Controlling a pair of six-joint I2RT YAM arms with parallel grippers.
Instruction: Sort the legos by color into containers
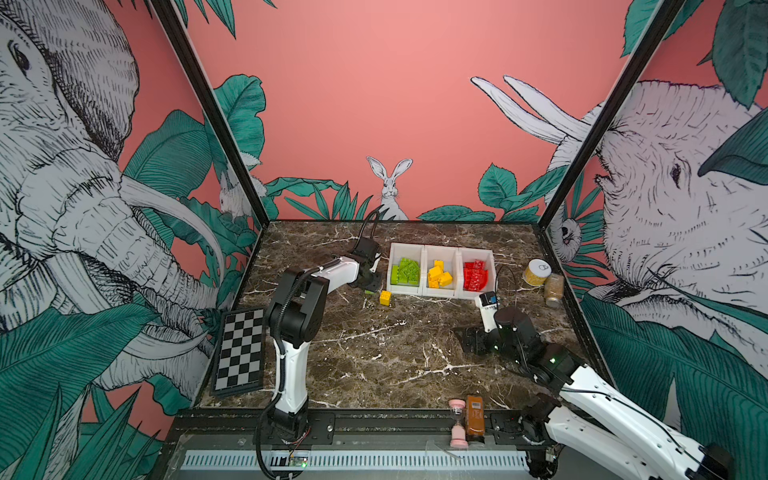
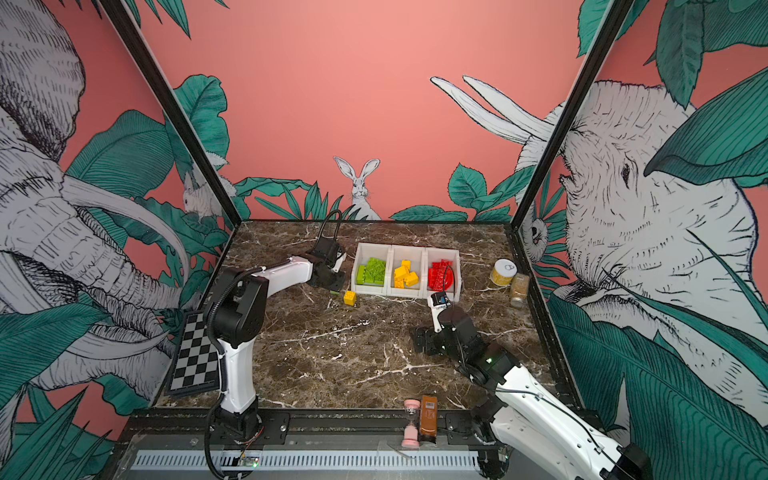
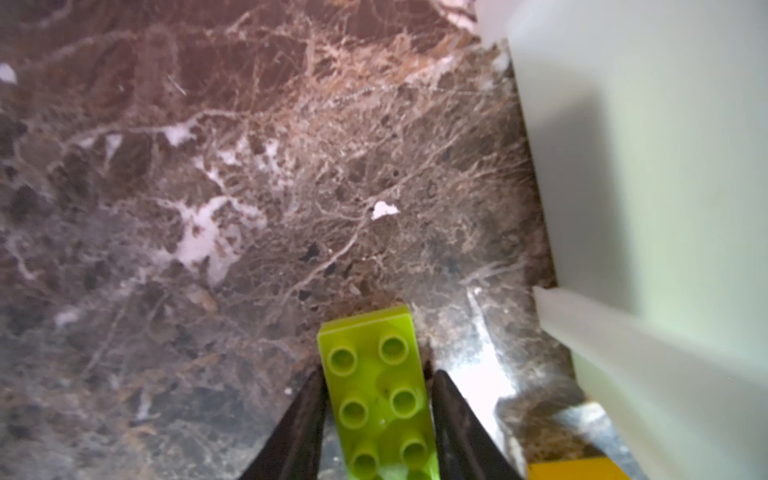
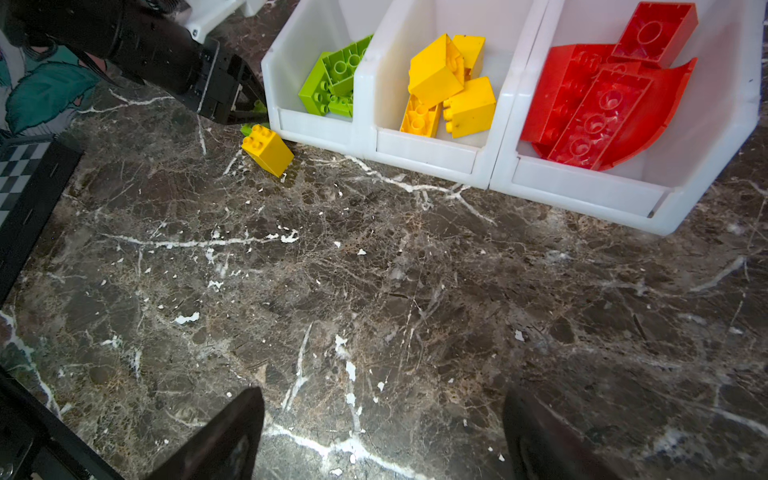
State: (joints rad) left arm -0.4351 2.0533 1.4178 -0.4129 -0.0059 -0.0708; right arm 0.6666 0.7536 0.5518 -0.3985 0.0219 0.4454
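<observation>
Three joined white containers [image 1: 424, 291] stand at the back of the marble table, holding lime green legos [image 1: 405, 271], yellow legos [image 1: 439, 274] and red legos [image 1: 475, 275]; the right wrist view shows their front wall [image 4: 424, 151]. My left gripper [image 3: 376, 374] is low beside the green bin, shut on a long lime green brick [image 3: 374, 386] that lies on the table; in a top view only a green sliver [image 1: 368, 292] shows under the gripper [image 1: 371, 286]. A yellow brick [image 1: 385, 297] [image 4: 268, 149] lies tilted just in front. My right gripper [image 4: 382, 399] [image 1: 467, 340] hangs open over bare marble.
A chessboard [image 1: 241, 351] leans at the left edge. A white-lidded jar [image 1: 537, 272] and a small spice jar [image 1: 554, 289] stand at the back right. A pink hourglass [image 1: 458, 424] and a brown bottle [image 1: 475, 417] stand at the front edge.
</observation>
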